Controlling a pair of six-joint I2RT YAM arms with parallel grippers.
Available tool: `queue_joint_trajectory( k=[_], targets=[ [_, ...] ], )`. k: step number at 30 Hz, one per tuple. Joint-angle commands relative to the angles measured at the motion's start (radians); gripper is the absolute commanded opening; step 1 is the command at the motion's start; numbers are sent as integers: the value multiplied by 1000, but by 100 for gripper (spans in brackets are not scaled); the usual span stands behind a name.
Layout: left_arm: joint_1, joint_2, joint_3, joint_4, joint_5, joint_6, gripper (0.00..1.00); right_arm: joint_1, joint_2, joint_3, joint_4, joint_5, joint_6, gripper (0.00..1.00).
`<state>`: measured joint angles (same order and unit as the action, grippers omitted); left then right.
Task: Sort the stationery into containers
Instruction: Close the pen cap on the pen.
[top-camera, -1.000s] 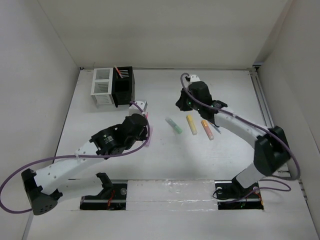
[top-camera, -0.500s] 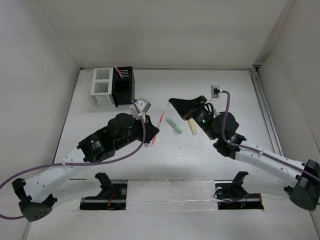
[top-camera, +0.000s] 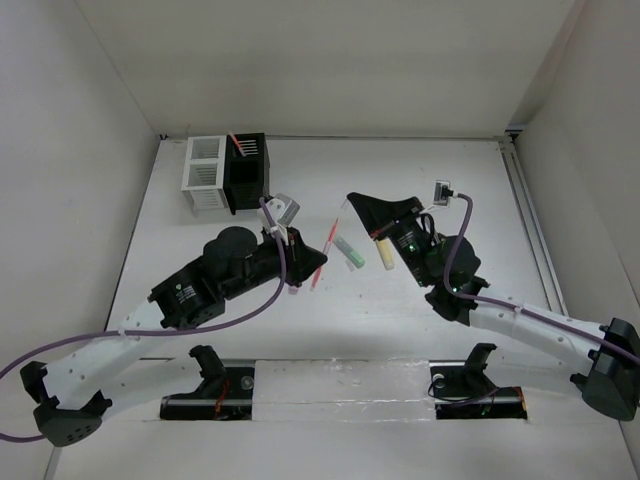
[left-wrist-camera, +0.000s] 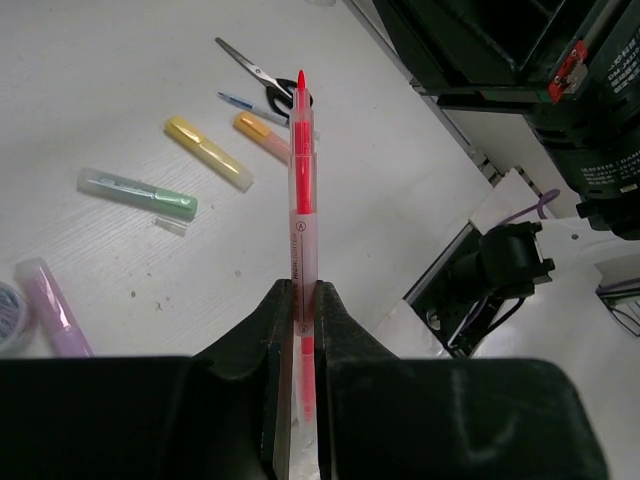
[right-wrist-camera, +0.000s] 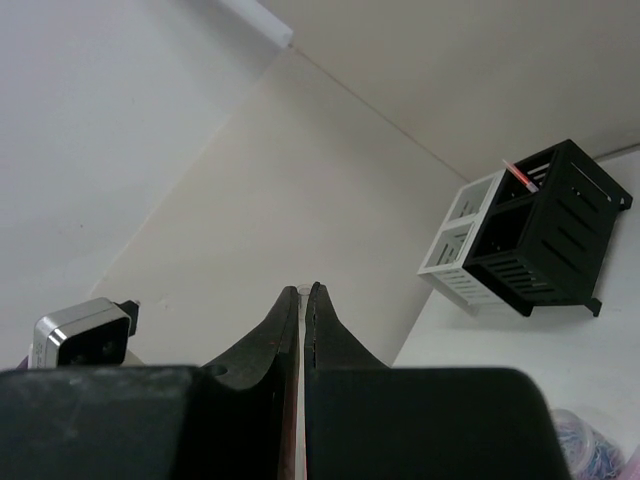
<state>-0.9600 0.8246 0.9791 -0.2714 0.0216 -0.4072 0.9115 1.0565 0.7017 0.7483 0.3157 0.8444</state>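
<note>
My left gripper (top-camera: 318, 262) (left-wrist-camera: 300, 290) is shut on a red pen (left-wrist-camera: 299, 180) with a clear barrel, its red tip pointing away from the jaws. My right gripper (top-camera: 350, 200) (right-wrist-camera: 302, 292) hovers just beyond that tip, shut with a thin clear piece showing between its fingertips. On the table lie a green marker (left-wrist-camera: 140, 193) (top-camera: 349, 252), yellow marker (left-wrist-camera: 208, 152) (top-camera: 383, 252), orange marker (left-wrist-camera: 262, 138), blue pen (left-wrist-camera: 250, 103), scissors (left-wrist-camera: 262, 75), purple marker (left-wrist-camera: 52, 305) and a round item (left-wrist-camera: 8, 310). The joined white container (top-camera: 203, 175) and black container (top-camera: 245, 172) stand far left.
Another red pen (top-camera: 237, 143) sticks out of the black container. A small clear bit (left-wrist-camera: 170, 226) lies beside the green marker. White walls enclose the table on three sides. The right arm stretches high above the table's right half.
The right arm swung up, bringing its shut gripper to the red pen's tip. The left gripper carried the pen a little rightward.
</note>
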Motion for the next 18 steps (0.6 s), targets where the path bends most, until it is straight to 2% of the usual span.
queue_joint_trajectory(
  k=[1, 18],
  targets=[
    [3, 5, -8, 49, 32, 13, 0, 9, -12, -2, 86, 22, -28, 0],
    [3, -4, -8, 40, 23, 13, 0, 9, 39, -2, 128, -84, -38, 0]
  ],
)
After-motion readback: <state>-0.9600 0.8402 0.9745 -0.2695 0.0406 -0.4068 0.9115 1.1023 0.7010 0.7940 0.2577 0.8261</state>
